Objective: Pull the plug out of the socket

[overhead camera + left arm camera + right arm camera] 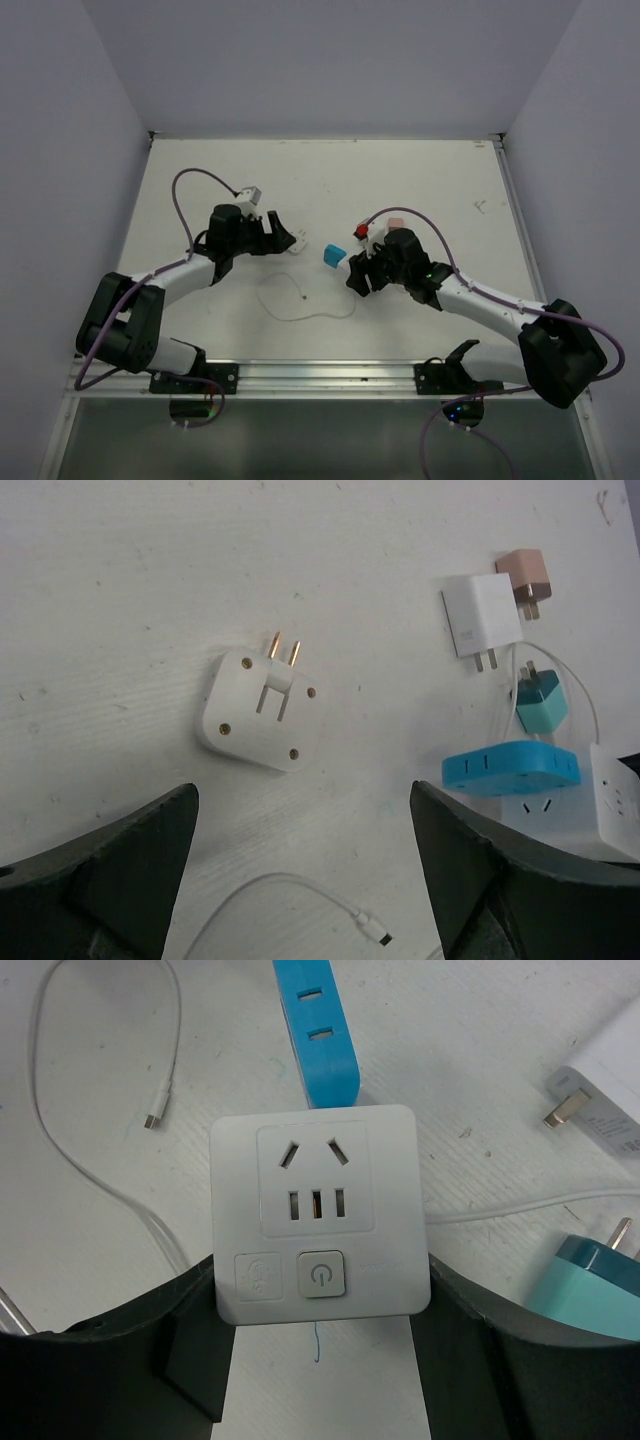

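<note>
The white plug [262, 710] lies flat on the table with its two brass prongs pointing away, free of the socket. My left gripper [303, 800] is open just short of it, with nothing between its fingers. From above, the plug [300, 243] sits right at the left gripper's [285, 237] tips. The white socket [318, 1225], with a power button and empty slots, is clamped between the fingers of my right gripper [320, 1272]. In the top view the right gripper [357, 272] stands right of centre.
A blue plug is attached to the held socket, between the two grippers. Near the socket lie a teal plug [543, 702], a white charger [483, 620] and a pink charger [527, 578]. A thin white cable [300, 298] loops on the near table.
</note>
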`<state>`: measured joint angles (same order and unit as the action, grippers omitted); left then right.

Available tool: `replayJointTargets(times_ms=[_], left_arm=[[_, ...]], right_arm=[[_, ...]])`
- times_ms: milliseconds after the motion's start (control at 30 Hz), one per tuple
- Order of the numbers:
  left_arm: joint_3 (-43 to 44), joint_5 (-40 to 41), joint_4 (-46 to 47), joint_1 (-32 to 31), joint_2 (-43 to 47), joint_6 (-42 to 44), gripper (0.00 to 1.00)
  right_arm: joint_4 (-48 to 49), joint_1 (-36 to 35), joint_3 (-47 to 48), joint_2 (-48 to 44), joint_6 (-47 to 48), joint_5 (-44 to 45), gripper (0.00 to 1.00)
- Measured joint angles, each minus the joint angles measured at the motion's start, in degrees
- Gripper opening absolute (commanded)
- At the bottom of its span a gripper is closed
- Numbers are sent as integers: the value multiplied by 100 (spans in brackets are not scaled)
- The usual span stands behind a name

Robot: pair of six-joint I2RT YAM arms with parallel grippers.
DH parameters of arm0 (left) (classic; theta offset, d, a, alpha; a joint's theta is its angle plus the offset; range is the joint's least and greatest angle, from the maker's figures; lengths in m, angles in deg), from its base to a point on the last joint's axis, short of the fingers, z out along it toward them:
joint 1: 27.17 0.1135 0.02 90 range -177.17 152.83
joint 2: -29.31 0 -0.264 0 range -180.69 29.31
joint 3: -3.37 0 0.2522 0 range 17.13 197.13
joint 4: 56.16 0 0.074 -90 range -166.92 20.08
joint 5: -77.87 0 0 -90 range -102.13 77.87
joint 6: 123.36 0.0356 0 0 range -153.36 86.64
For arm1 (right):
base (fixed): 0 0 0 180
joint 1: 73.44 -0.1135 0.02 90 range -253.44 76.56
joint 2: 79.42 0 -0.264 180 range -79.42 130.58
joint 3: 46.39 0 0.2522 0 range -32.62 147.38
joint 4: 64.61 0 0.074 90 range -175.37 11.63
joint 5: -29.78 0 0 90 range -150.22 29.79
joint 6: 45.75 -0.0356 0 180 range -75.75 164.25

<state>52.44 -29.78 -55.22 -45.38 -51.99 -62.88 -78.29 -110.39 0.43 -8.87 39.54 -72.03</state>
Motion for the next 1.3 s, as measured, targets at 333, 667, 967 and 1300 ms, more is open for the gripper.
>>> replayJointTargets(times_ms=[333,667,967,1300], left_arm=[[-686,-485,352,-304,201,-1480,100],[-680,-229,780,-962,382,-2914,100],[-636,334,1047,-1392,249,-3910,100],[-612,874,1169,-1781,-114,-4642,100]], right_arm=[[59,0,0,-37,4,-125,0],[111,-9,0,-46,-22,-138,0],[310,-127,-63,-44,-195,-125,0],[575,-260,-63,-42,-422,-114,0]])
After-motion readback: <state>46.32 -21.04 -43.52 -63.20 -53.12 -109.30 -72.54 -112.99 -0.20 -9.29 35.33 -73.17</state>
